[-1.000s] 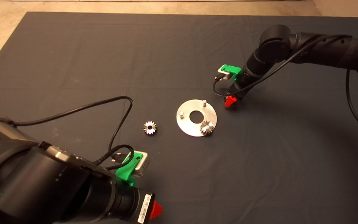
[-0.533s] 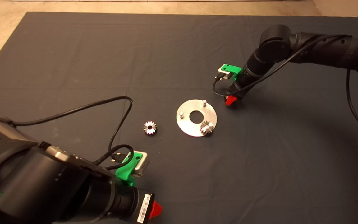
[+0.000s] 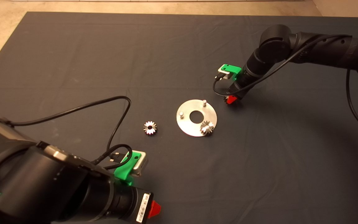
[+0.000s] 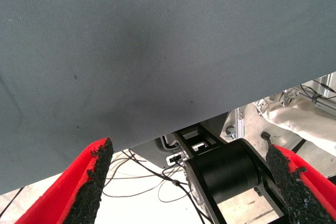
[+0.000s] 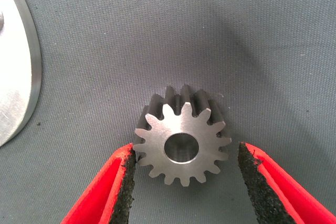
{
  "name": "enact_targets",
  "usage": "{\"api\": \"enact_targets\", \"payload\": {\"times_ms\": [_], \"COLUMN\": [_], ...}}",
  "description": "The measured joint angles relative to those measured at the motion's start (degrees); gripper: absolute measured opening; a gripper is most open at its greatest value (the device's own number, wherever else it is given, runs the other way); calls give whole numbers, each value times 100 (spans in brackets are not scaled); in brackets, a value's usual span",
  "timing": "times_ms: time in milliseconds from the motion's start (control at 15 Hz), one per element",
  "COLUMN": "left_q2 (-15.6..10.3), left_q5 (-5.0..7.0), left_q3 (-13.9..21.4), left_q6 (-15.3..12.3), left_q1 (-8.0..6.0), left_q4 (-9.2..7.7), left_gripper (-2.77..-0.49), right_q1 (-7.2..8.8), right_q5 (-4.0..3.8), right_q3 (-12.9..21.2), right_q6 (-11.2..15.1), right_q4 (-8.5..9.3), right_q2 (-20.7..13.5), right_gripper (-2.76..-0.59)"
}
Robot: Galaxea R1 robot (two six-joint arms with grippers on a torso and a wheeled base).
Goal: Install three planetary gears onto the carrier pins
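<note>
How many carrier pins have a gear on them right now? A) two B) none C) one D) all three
C: in the head view one planetary gear sits on a pin of the silver disc, while the other two carrier pins stand bare; another gear lies on the mat, and one lies between the right gripper's open jaws.

3 planetary gears [image 3: 150, 128] [image 3: 207, 128] [image 5: 182, 136], 1 silver disc [image 3: 186, 125], 3 carrier pins [image 3: 204, 101] [image 3: 181, 114] [image 3: 208, 127], 2 arms.

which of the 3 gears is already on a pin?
The gear on the silver disc, seated over the pin at the disc's near edge. One gear lies loose on the mat left of the disc; another sits between the right gripper's open fingers.
</note>
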Motion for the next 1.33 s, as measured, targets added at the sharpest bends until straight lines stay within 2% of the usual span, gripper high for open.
{"api": "enact_targets", "payload": {"times_ms": [133, 600, 667, 1333], "left_q2": [0, 0, 0, 0], "left_q5": [0, 0, -2, -2], "left_q3": [0, 0, 0, 0], "left_q6": [0, 0, 0, 0], "left_q1": [0, 0, 0, 0], "left_q4": [0, 0, 0, 0], "left_gripper": [-119, -119, -119, -119], "right_q1": [-1, -52, -68, -67], "right_q5": [0, -2, -2, -5], "right_q3": [0, 0, 0, 0], "right_q6": [0, 0, 0, -2], "right_q4": [1, 1, 1, 1], "right_q2": [0, 5, 5, 4], "right_gripper": [-211, -224, -232, -241]}}
